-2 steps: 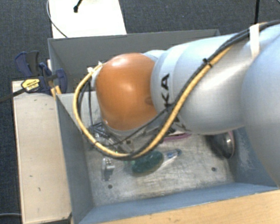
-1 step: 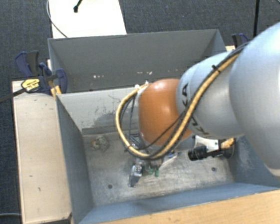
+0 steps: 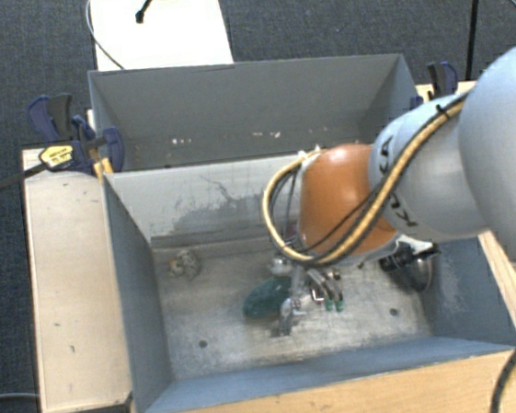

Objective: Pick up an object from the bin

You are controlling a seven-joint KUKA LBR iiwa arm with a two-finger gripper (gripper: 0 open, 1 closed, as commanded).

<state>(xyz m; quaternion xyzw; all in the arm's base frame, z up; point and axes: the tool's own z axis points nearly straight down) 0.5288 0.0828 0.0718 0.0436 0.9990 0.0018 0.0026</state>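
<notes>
My gripper is down near the bin floor, in the middle, below the orange cover of the wrist. Right at its left side lies a dark teal, rounded lump, touching or nearly touching the gripper. A small green piece lies just right of the gripper. Whether anything is held cannot be made out.
A small grey-beige thing lies by the back left of the floor. A black rounded object sits at the right, partly under the arm. The arm and its cables cover the bin's right half.
</notes>
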